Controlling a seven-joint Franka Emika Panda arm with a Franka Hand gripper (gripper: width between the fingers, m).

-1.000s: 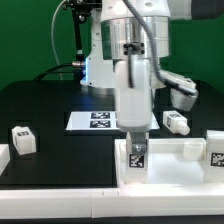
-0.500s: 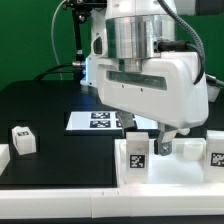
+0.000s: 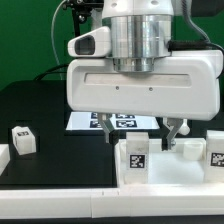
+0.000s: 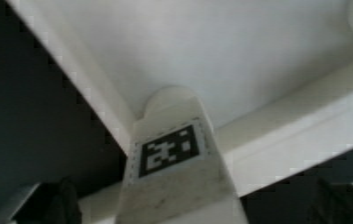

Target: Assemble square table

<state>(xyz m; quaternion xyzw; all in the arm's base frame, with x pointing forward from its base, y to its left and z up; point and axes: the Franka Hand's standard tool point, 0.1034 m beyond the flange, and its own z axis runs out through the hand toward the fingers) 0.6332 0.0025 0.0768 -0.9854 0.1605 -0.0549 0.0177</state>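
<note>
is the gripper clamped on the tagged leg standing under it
No, in the exterior view the gripper is open, its fingers spread wide on either side of the upright leg without touching it.

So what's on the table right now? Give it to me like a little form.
gripper: open, holding nothing
slab: white, lying at the front
tagged leg: upright on the slab, below the gripper
second leg: upright, toward the exterior view's right
loose leg: on the black table, exterior view's left
marker board: flat, behind the gripper
</note>
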